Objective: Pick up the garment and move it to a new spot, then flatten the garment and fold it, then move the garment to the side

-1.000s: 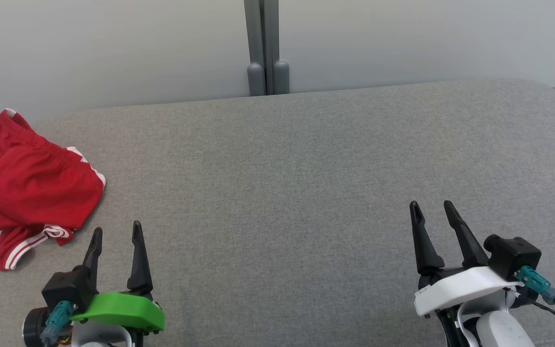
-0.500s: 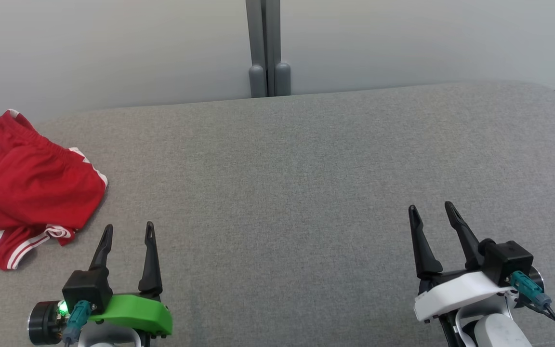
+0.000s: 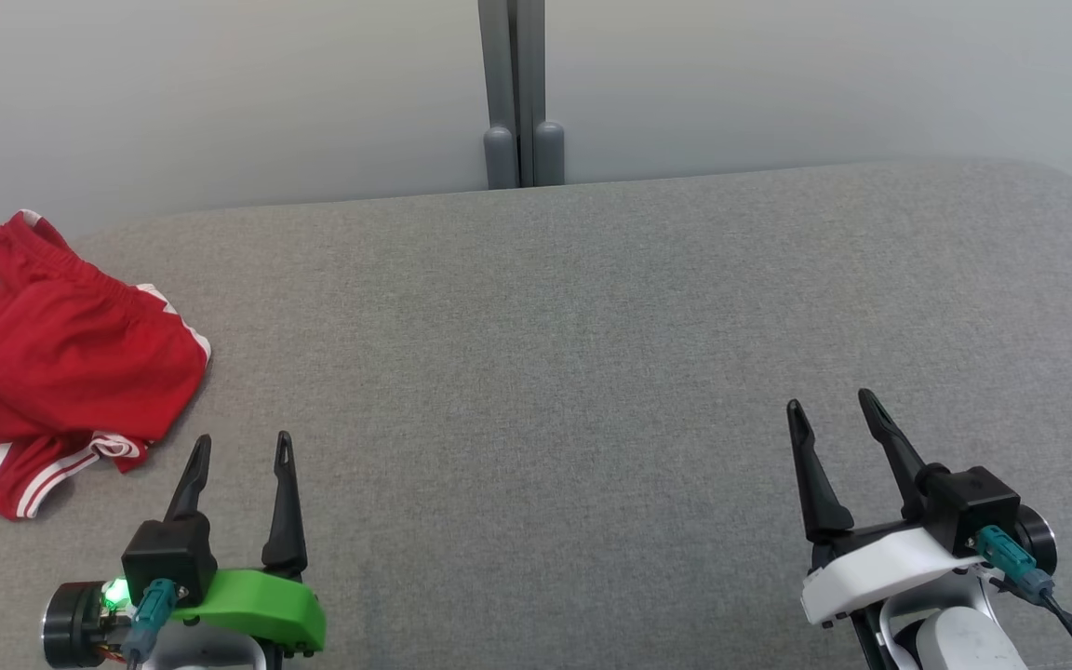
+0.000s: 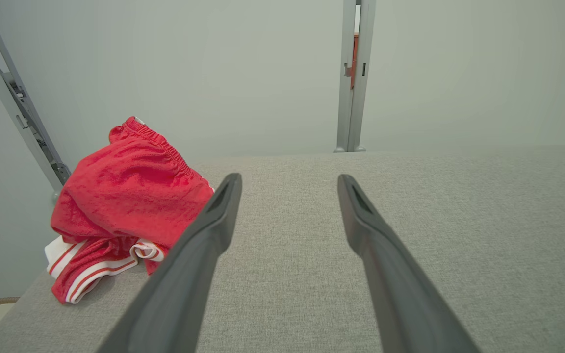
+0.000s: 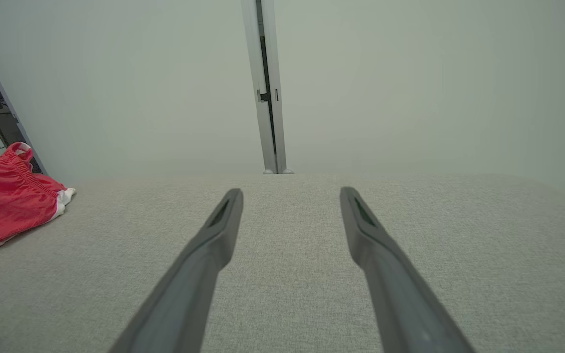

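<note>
**mik:** ok, head view first, what've we got?

**jo:** Crumpled red shorts with white striped hems (image 3: pixel 61 372), bunched at the far left of a wide grey fabric-covered cushion (image 3: pixel 592 326) and partly running off the picture's left edge. The left gripper (image 3: pixel 244 437), the one with the green plastic cover (image 3: pixel 257 609), sits low left with its two dark fingers spread apart and nothing between them. Its tips are near the striped hem but not touching it. The right gripper (image 3: pixel 829 400), with the white plastic cover (image 3: pixel 871 563), is low right, well apart from the shorts, fingers also spread and empty. Behind the cushion there's a plain pale wall (image 3: pixel 220 93) with a grey metal post (image 3: pixel 517 84) in the middle.

**mik:** and the left wrist view?

**jo:** Both fingers rise wide apart over bare grey fabric. The shorts are up and left of the left-hand finger, heaped at the cushion's corner, elastic waistband on top and striped hems at the bottom. That finger hides a bit of the heap's right edge. A slanted grey metal bar (image 4: pixel 17 113) stands behind the heap.

**mik:** right wrist?

**jo:** Same deal: fingers parted, gripping nothing, pointing toward the post. The shorts are way over at the left edge, only partly in frame.
</note>
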Robot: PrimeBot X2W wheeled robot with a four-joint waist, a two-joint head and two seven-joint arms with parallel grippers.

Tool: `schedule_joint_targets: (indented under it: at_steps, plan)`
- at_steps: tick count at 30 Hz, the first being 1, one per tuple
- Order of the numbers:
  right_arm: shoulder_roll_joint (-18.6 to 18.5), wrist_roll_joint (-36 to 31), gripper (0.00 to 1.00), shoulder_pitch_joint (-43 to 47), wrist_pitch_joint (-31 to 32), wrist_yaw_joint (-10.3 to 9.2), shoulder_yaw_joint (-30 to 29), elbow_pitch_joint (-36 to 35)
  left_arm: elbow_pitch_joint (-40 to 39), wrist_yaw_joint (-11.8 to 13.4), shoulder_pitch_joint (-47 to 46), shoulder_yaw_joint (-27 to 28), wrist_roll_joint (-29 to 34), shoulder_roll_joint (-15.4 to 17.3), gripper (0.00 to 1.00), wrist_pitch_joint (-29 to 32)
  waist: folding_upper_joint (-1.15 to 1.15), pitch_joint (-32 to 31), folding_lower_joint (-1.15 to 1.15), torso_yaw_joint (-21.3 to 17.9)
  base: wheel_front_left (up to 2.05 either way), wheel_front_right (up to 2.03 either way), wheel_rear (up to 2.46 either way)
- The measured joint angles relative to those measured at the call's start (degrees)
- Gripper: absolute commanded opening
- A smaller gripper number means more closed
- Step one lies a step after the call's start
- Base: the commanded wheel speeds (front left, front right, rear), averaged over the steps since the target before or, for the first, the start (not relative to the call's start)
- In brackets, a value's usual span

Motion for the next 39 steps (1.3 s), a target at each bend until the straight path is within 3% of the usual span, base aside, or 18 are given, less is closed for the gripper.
schedule_joint_targets:
  at_steps: [39]
  plan:
    - [-0.01,5.28,1.00,0.74,3.77,0.00,-1.15,-0.94,-3.02,1.83,1.28,-0.49,-2.53,1.32,1.00,3.50,0.00,0.67,0.00,0.22,0.00,0.00,0.00]
